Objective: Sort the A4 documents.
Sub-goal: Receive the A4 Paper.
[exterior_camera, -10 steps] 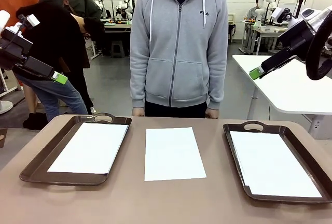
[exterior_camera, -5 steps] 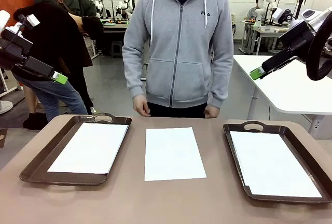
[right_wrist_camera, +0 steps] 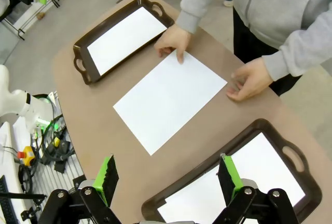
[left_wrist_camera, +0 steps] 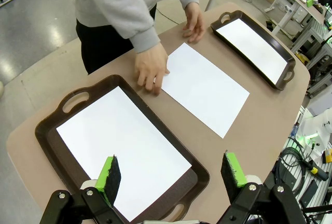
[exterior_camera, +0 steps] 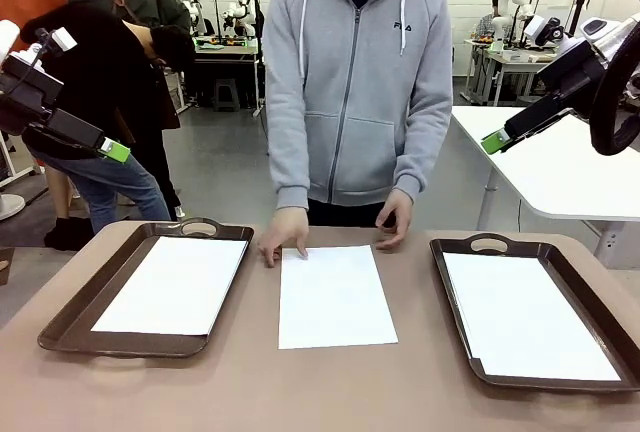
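The brown worktop (exterior_camera: pixel 330 382) carries two dark brown trays. A white sheet is seen lying flat in the left tray (exterior_camera: pixel 70 317), and another in the right tray (exterior_camera: pixel 455 297). A third A4 document (exterior_camera: pixel 334 296) lies flat on the bare worktop between the trays, apart from both. The person's hand (exterior_camera: pixel 284 233) is placed at its far left corner, fingers touching the edge; the other hand (exterior_camera: pixel 393 217) rests near the far right corner. The left end effector (left_wrist_camera: pixel 173 170) is held high above the left tray, jaws wide apart, gripping nothing. The right end effector (right_wrist_camera: pixel 168 175) is likewise held aloft, fully spread and empty.
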### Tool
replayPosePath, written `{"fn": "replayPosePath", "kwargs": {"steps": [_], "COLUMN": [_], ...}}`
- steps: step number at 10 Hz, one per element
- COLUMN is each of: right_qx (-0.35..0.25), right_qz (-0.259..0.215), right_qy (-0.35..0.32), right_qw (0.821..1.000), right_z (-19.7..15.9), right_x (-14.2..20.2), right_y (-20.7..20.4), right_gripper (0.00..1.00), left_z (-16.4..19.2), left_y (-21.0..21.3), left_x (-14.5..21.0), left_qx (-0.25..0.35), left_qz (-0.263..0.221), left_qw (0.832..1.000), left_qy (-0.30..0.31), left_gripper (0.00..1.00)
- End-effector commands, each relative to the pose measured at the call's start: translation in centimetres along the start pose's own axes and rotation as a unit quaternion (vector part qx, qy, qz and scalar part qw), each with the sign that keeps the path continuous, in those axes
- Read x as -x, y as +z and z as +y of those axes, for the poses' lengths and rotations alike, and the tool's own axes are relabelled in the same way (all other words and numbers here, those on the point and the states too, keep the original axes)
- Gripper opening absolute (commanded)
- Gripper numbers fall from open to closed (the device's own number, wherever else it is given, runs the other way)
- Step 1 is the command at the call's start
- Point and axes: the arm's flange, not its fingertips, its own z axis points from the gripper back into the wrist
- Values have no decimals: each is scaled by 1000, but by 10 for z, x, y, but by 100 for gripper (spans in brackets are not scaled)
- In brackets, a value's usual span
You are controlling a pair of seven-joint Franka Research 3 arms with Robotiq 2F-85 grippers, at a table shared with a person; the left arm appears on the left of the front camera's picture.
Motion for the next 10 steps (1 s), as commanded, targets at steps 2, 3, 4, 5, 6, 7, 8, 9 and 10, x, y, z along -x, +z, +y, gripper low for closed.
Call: {"fn": "replayPosePath", "kwargs": {"steps": [2, 3, 4, 5, 6, 7, 8, 9, 10], "right_qx": [0, 0, 0, 0, 0, 0, 0, 0, 0], "right_qz": [1, 1, 1, 1, 1, 1, 1, 1, 1], "right_qy": [1, 1, 1, 1, 1, 1, 1, 1, 1], "right_qw": [1000, 1000, 1000, 1000, 1000, 1000, 1000, 1000, 1000], "right_z": [0, 0, 0, 0, 0, 0, 0, 0, 0], "right_x": [0, 0, 0, 0, 0, 0, 0, 0, 0], "right_y": [0, 0, 0, 0, 0, 0, 0, 0, 0], "right_gripper": [100, 100, 100, 100, 100, 100, 100, 100, 100], "left_z": [-1, -1, -1, -1, -1, -1, -1, -1, -1], "left_y": [0, 0, 0, 0, 0, 0, 0, 0, 0], "left_x": [0, 0, 0, 0, 0, 0, 0, 0, 0], "left_qx": [-2, -2, -2, -2, -2, -2, -2, -2, -2], "left_qz": [2, 2, 2, 2, 2, 2, 2, 2, 2], "left_qw": [1000, 1000, 1000, 1000, 1000, 1000, 1000, 1000, 1000], "left_qy": [-1, -1, -1, -1, -1, -1, -1, -1, -1], "left_gripper": [100, 100, 100, 100, 100, 100, 100, 100, 100]}}
